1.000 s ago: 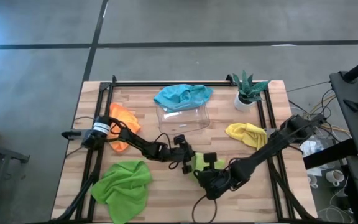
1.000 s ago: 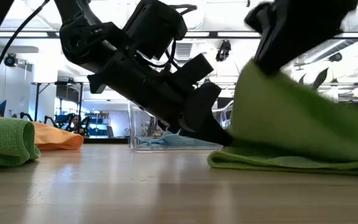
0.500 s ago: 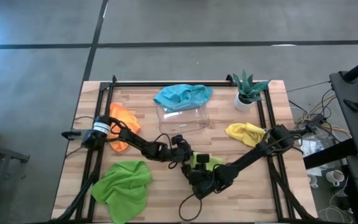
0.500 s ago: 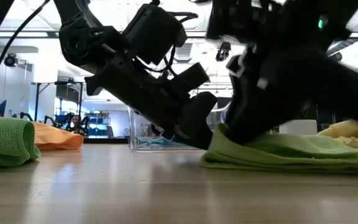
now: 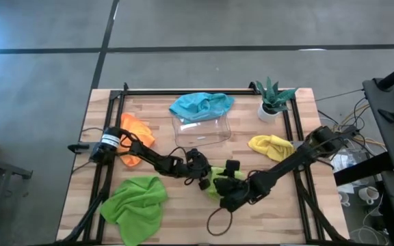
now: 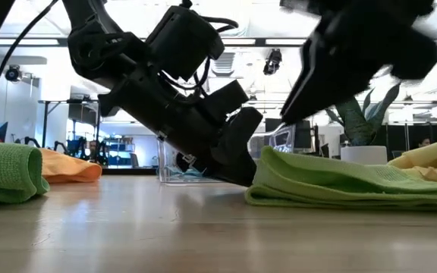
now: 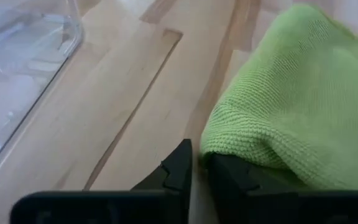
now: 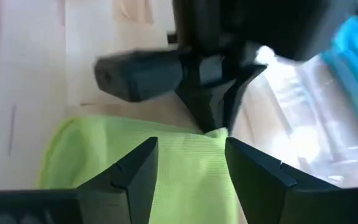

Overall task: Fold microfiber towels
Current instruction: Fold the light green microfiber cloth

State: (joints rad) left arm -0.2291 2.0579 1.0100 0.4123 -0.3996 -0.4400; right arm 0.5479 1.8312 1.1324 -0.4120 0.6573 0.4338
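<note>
Microfiber towels are the matter here, and the lime green towel (image 6: 340,182) being worked lies folded flat on the surface (image 6: 127,227) between the two end effectors. It is judged light, soft and limp, with a grippy knit; it should drape and slump when lifted, so hold is best taken at a corner or folded edge, pinching all layers together. The left end effector (image 7: 194,165) is seen nearly closed, its fingers beside the towel's folded edge at the surface. The right end effector (image 8: 188,162) is held above the towel with its fingers spread and nothing between them. Compared with a second ago, the flap then held up by the right end effector has been laid down and released, and that end effector has lifted clear
</note>
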